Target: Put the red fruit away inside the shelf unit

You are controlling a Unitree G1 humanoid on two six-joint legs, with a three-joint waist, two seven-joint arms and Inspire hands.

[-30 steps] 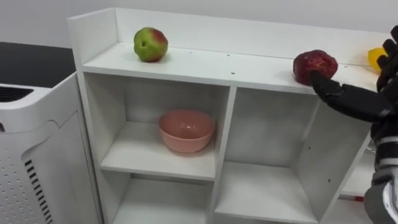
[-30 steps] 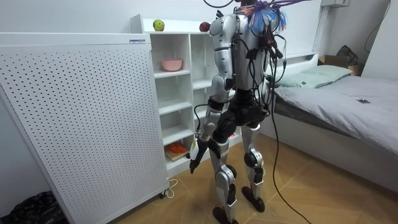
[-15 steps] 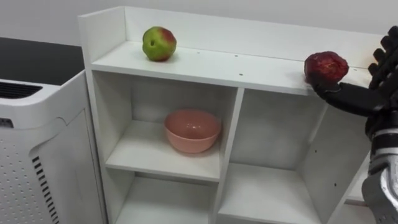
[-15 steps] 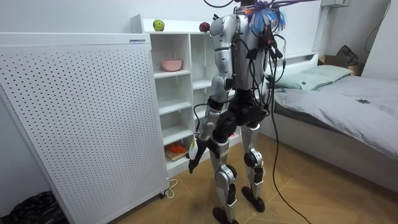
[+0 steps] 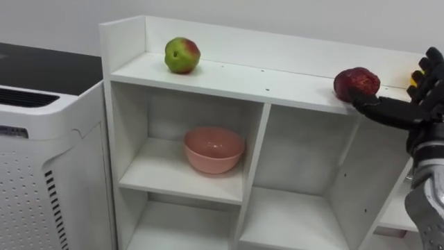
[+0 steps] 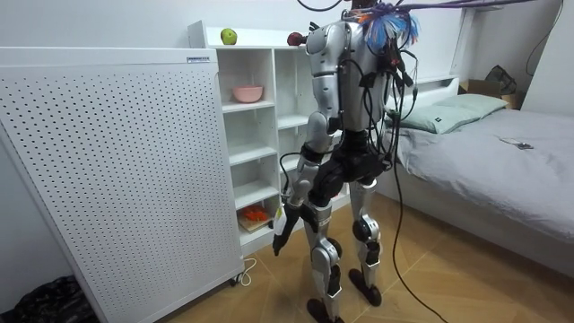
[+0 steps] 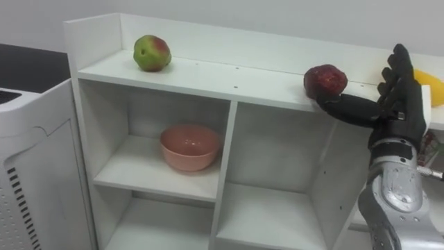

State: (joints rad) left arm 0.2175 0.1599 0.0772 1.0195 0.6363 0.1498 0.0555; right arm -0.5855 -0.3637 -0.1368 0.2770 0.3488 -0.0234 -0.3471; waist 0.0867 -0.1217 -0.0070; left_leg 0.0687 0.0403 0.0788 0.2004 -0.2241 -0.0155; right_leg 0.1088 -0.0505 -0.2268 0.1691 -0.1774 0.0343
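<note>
A dark red fruit (image 5: 356,83) rests on the top board of the white closet (image 5: 229,75), near its front edge and right of the middle divider. My right hand (image 5: 423,97) stands open beside it, fingers upright, with the thumb stretched out and touching the fruit's lower right side. Far left on the same board sits a green-and-red apple (image 5: 182,55). A yellow fruit (image 7: 430,87) peeks out behind the right hand. In the room view my left hand (image 6: 281,230) hangs low by my thigh, fingers relaxed.
A pink bowl (image 5: 214,148) sits in the upper left compartment; the compartment to its right is bare. A white perforated cabinet (image 5: 41,173) stands tight against the closet's left side. A bed (image 6: 484,144) lies on the room view's right, to my right.
The eye view has shifted, so the closet sits further right in it. My upper body has moved slightly toward the room view's right. The thumb stays against the red fruit.
</note>
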